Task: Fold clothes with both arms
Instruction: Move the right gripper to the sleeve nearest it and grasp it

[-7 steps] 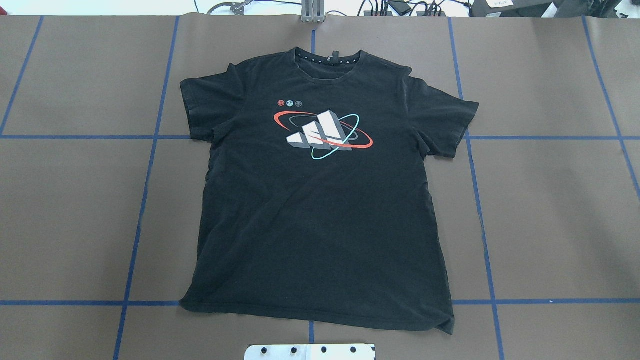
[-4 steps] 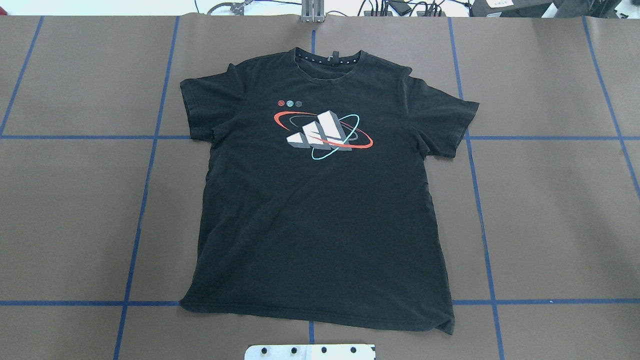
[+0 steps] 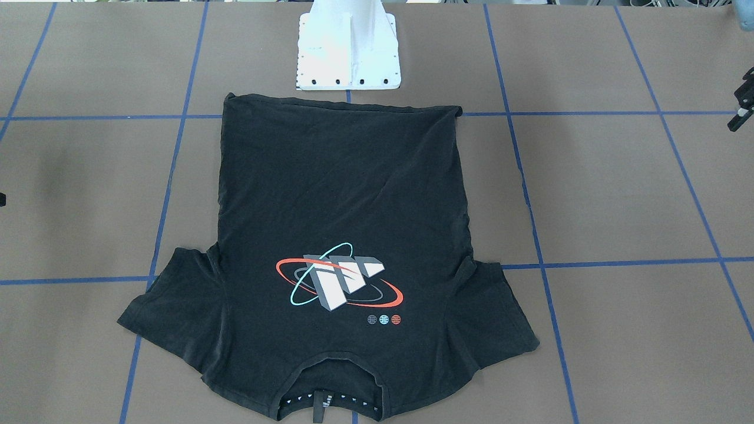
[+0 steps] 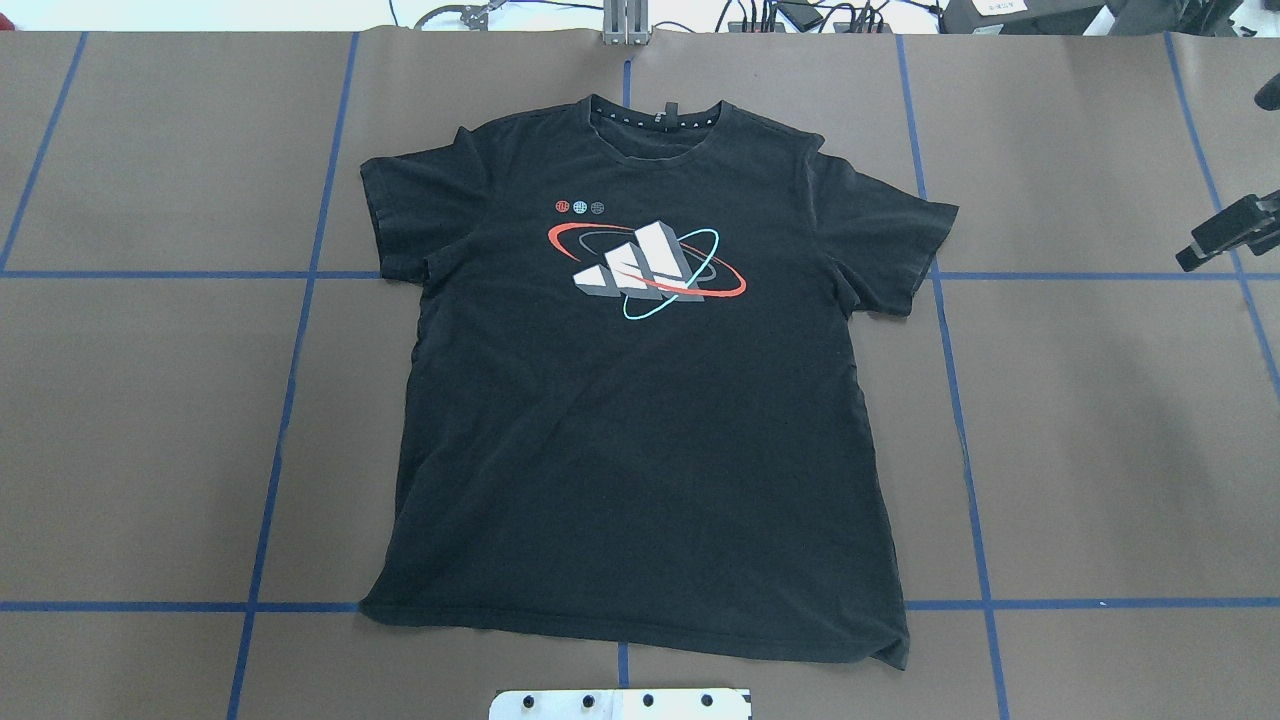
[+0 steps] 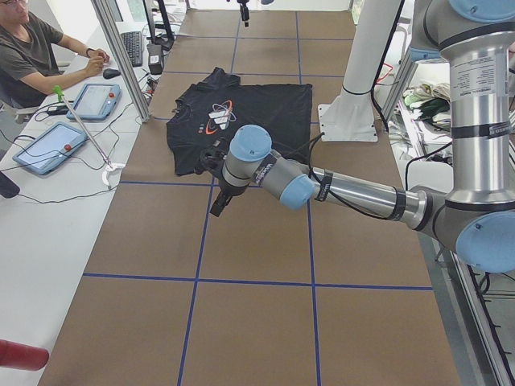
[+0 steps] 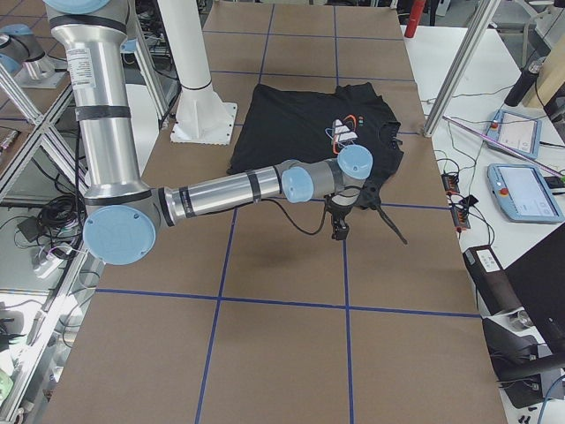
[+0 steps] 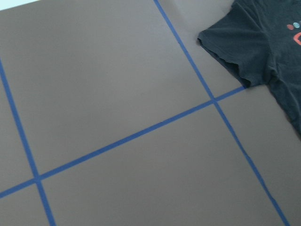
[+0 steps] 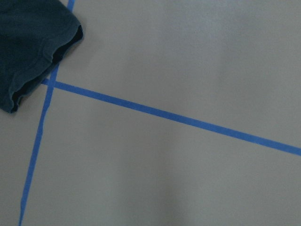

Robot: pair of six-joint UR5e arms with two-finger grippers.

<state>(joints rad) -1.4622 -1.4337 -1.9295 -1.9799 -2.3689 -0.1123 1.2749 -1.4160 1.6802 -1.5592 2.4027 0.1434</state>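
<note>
The black T-shirt point(image 4: 640, 450) lies flat and face up on the brown table, collar away from the robot, graphic point(image 4: 645, 270) showing. My right gripper point(image 4: 1222, 240) pokes in at the overhead view's right edge, well right of the shirt's sleeve point(image 8: 33, 42), and hangs above the table point(image 6: 338, 228). My left gripper point(image 3: 741, 106) shows at the front-facing view's right edge and hovers beyond the other sleeve point(image 7: 240, 42), as the left side view shows point(image 5: 219, 203). Neither touches the cloth. Both grippers are open.
The white base pedestal point(image 3: 349, 53) stands just behind the shirt's hem. Blue tape lines point(image 4: 290, 400) grid the brown paper. A seated person point(image 5: 32, 56) and tablets point(image 5: 48, 145) sit at a side desk.
My right gripper has come into the overhead view at its right edge. The T-shirt has not moved.
</note>
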